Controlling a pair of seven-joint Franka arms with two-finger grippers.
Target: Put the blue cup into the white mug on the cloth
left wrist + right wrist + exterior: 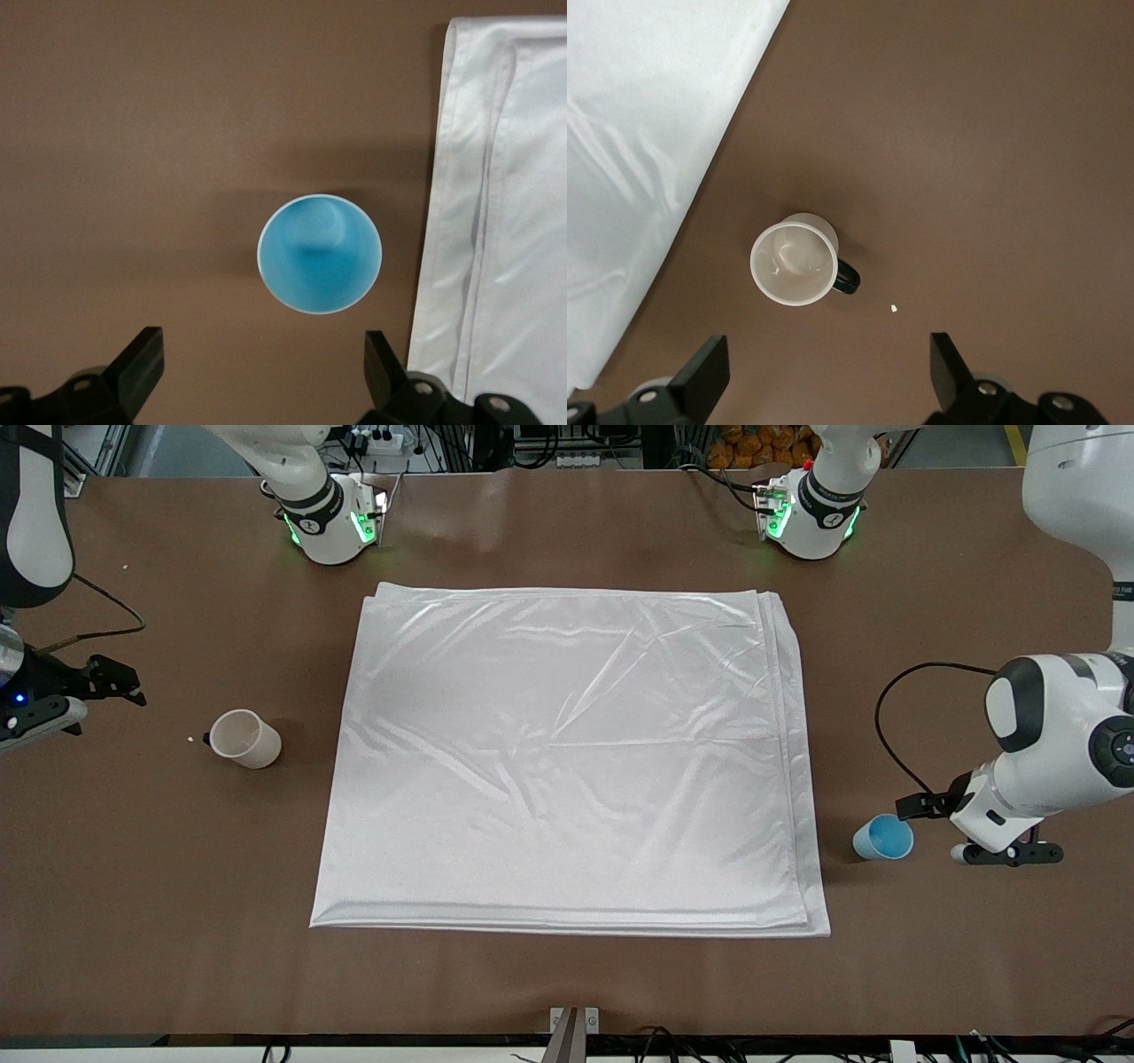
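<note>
Blue cup (883, 838): stands upright on the bare desk, just beside the cloth's edge at the left arm's end, nearer the front camera than the cloth's middle; nothing in it.
White mug (245, 739): on the bare desk at the right arm's end, apart from the cloth, its black handle turned away from the cloth; looks empty, pale inside (a small white crumb (894, 308) lies near it).
Cloth (567, 762): spread flat in the middle of the desk, creased, with nothing on it.
Left gripper (264, 370): hangs over the blue cup, jaws spread wide, holding nothing.
Right gripper (829, 367): over the desk just by the mug, jaws spread wide and empty.
Handling, cup: probably light, thin-walled and smooth; a hard pinch could squash or tip it, so take it across the rim or upper wall.
Handling, mug: likely stiffer and heavier; grip over the rim, clear of the handle.
Fit: the cup looks slightly narrower than the mug, so it should nest.
</note>
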